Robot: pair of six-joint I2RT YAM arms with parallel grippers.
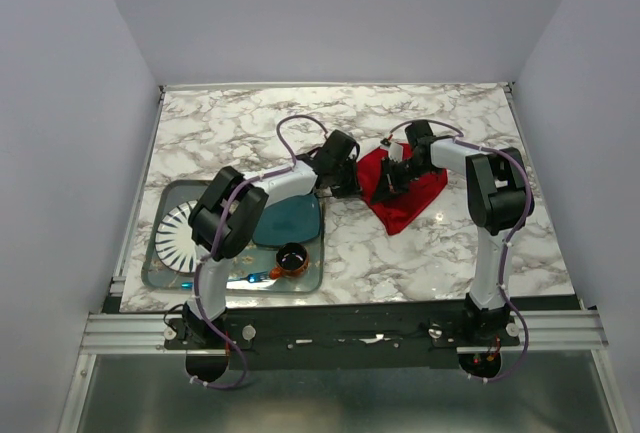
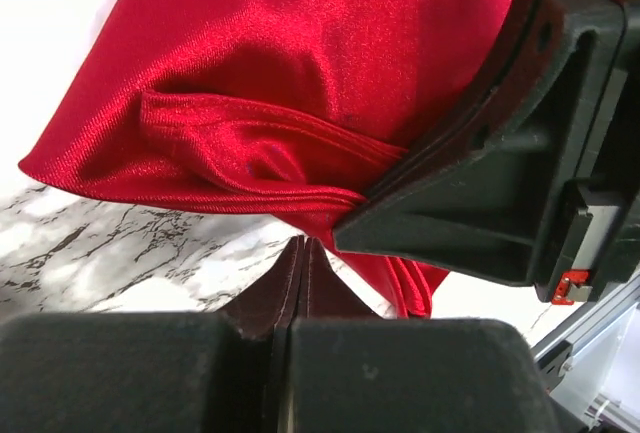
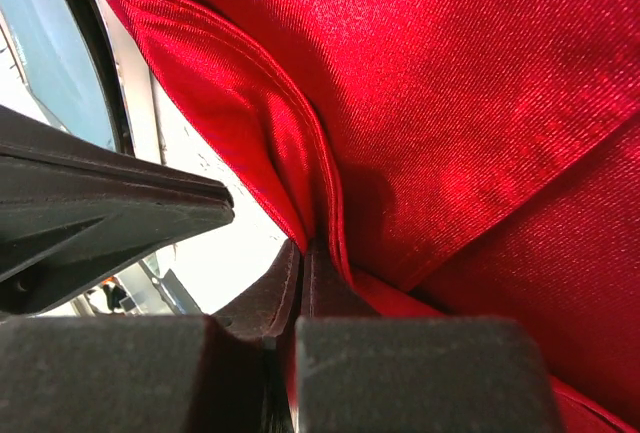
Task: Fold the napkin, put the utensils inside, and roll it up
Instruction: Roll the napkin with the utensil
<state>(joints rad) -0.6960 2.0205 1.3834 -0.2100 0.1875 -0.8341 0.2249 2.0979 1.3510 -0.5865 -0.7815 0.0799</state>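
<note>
The red napkin [image 1: 405, 193] lies bunched on the marble table right of centre. My left gripper [image 1: 352, 185] is at its left edge, jaws shut, holding nothing. My right gripper [image 1: 392, 181] is close beside it on the napkin's upper left, jaws shut on a hem of the napkin [image 3: 300, 153], with red cloth between the pads. The two grippers nearly touch; the right one [image 2: 500, 153] fills the right of the left wrist view. The silver fork does not show in any view.
A glass tray [image 1: 160, 271] at the near left holds a white striped plate [image 1: 178, 235], a teal plate [image 1: 292, 219], a small brown cup [image 1: 292, 257] and a blue plastic utensil [image 1: 255, 278]. White walls enclose the table.
</note>
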